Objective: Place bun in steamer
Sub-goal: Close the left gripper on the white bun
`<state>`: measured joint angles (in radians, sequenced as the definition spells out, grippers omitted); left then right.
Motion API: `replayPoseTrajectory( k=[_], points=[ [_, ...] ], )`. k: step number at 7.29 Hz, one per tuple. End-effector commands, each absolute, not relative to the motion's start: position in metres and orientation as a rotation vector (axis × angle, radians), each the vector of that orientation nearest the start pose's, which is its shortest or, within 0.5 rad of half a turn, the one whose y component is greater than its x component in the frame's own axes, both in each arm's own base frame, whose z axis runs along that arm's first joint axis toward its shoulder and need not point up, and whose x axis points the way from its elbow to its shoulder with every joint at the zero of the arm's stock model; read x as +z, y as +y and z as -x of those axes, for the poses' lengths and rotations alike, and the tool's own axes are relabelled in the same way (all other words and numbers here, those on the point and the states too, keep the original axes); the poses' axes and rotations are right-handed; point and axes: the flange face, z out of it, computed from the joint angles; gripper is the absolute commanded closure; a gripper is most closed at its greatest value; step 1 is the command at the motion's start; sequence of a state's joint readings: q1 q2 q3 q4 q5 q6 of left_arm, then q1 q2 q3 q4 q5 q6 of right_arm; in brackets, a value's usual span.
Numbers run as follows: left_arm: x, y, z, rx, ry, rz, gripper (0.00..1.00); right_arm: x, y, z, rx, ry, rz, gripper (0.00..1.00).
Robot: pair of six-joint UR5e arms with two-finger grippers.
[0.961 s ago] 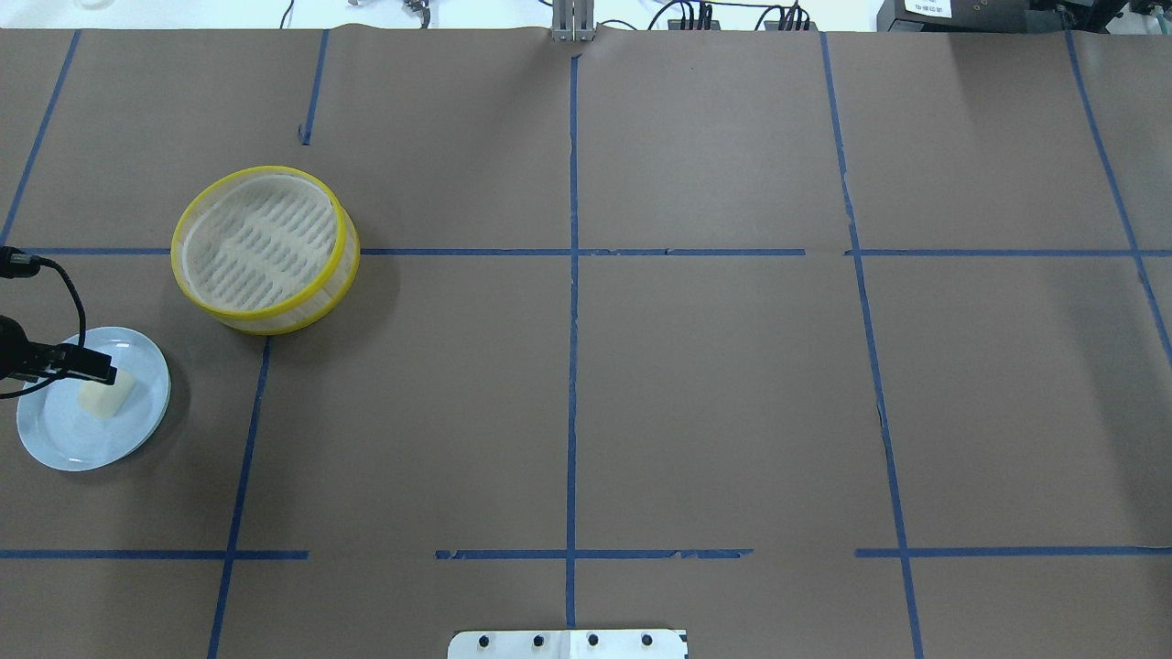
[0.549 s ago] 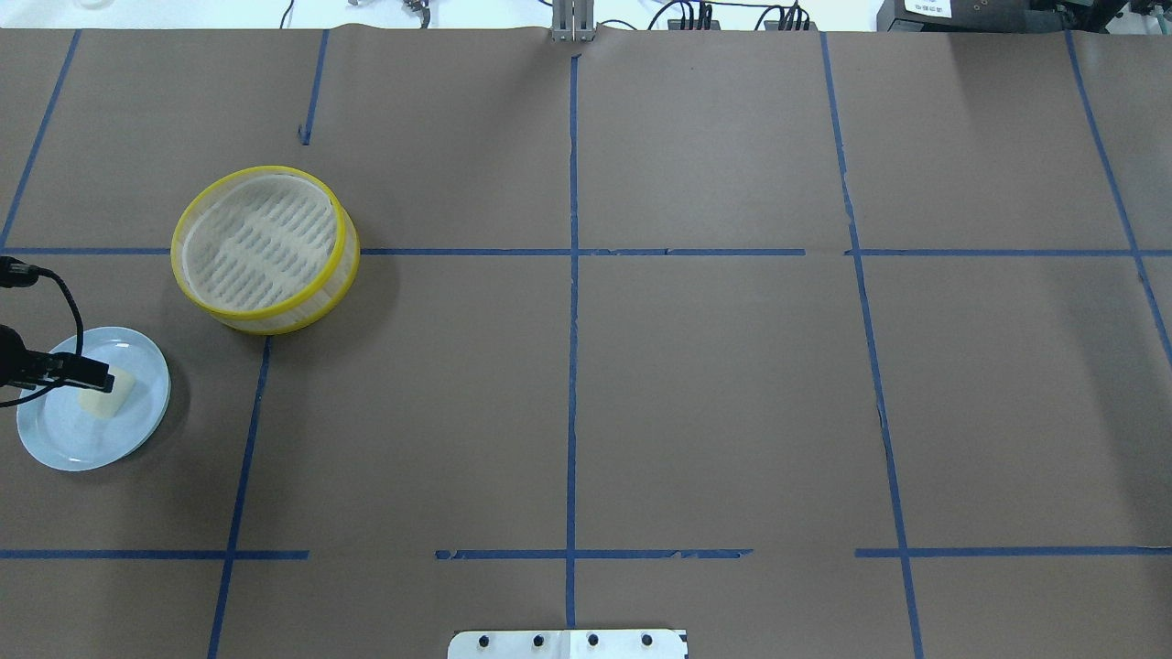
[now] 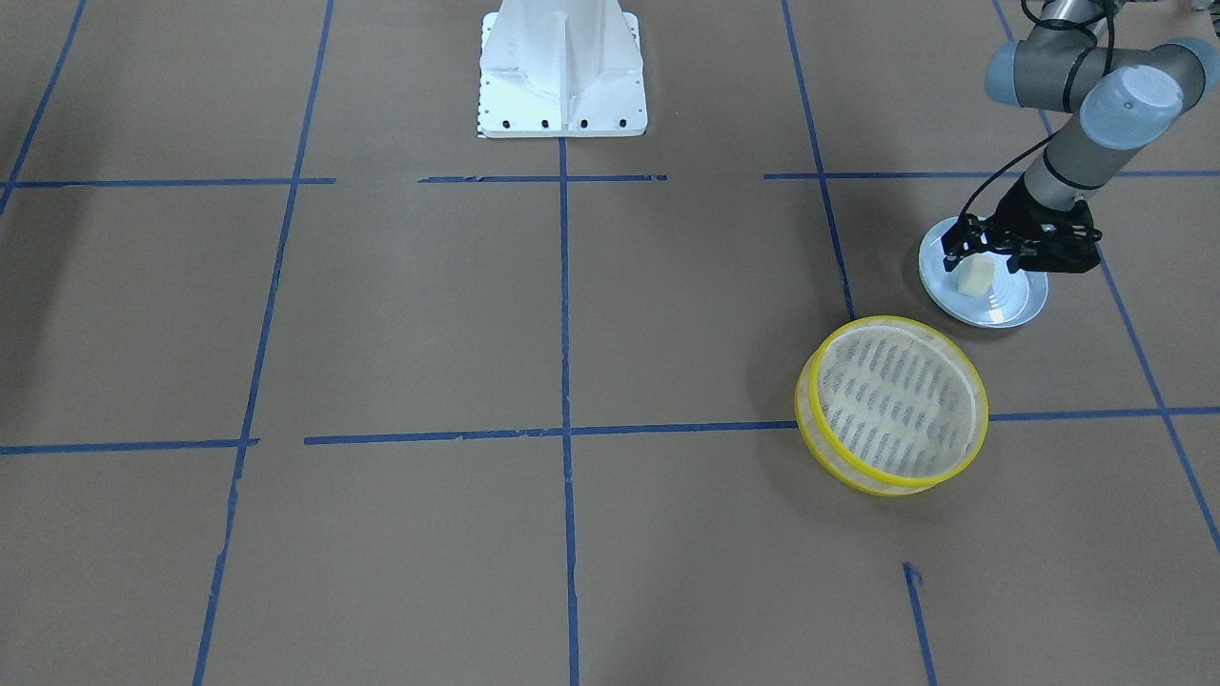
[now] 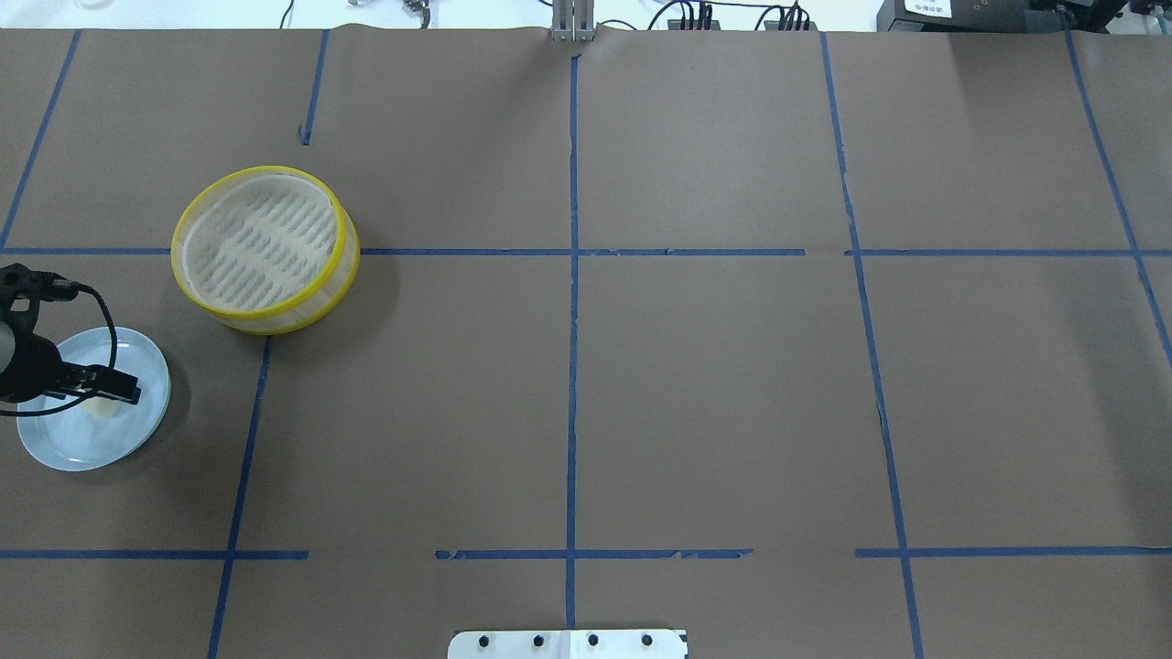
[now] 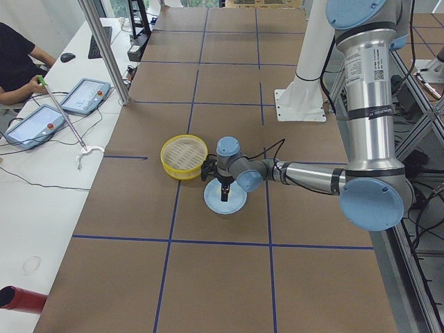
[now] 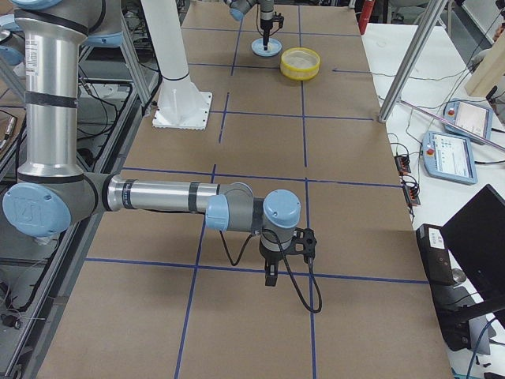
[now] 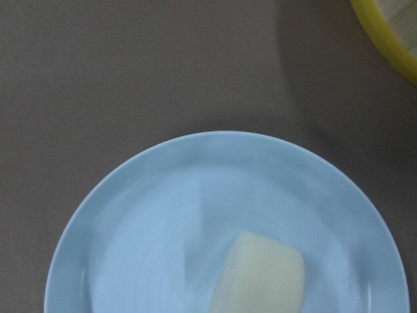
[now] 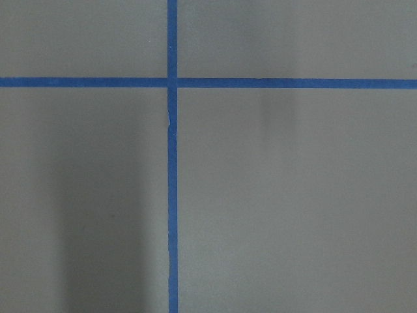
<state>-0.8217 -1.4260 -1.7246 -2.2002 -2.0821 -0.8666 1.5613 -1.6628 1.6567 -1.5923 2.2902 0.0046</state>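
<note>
The cream-white bun (image 3: 974,278) lies on the pale blue plate (image 3: 1001,307) at the table's left end. In the overhead view my left gripper (image 4: 124,392) hangs over the bun (image 4: 101,409) and hides most of it. In the front view the left gripper (image 3: 982,255) looks open, just above the bun, with a finger on each side. The left wrist view shows the bun (image 7: 260,277) on the plate (image 7: 163,215) and no fingers. The yellow-rimmed steamer (image 4: 293,320) stands empty beside the plate. My right gripper (image 6: 271,276) shows only in the right side view; I cannot tell its state.
The table is covered in brown paper with blue tape lines (image 4: 572,275). The white robot base (image 3: 562,67) stands at the table's near edge. The steamer's rim (image 7: 391,45) shows in the corner of the left wrist view. The right wrist view shows only paper and tape (image 8: 172,163).
My left gripper has moved down over the plate, and now covers most of the bun. Bun, plate and steamer have not moved.
</note>
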Motion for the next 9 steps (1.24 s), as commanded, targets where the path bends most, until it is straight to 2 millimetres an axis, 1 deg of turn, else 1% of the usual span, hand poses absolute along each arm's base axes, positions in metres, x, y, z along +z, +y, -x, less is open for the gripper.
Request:
replayPoseTrajectory(
  k=[1, 2, 4, 5, 9],
  points=[
    [0.5873, -0.3997, -0.2568, 0.059, 0.795, -0.08, 0.03, 0.6657, -0.4514, -0.0628, 0.004, -0.719, 0.032, 0.0],
    [0.5907, -0.4001, -0.2573, 0.061, 0.794, -0.078, 0.08, 0.6657, -0.4513, -0.0635, 0.006, -0.719, 0.031, 0.0],
    [0.5943, -0.3996, -0.2569, 0.06, 0.791, -0.075, 0.11, 0.6657, -0.4514, -0.0628, 0.004, -0.719, 0.032, 0.0],
    [0.5925, -0.4, -0.2563, 0.058, 0.794, -0.078, 0.19, 0.6657, -0.4513, -0.0635, 0.006, -0.719, 0.031, 0.0],
    [0.5901, -0.3994, -0.2548, 0.058, 0.796, -0.081, 0.65, 0.6657, -0.4514, -0.0628, 0.004, -0.719, 0.032, 0.0]
  ],
)
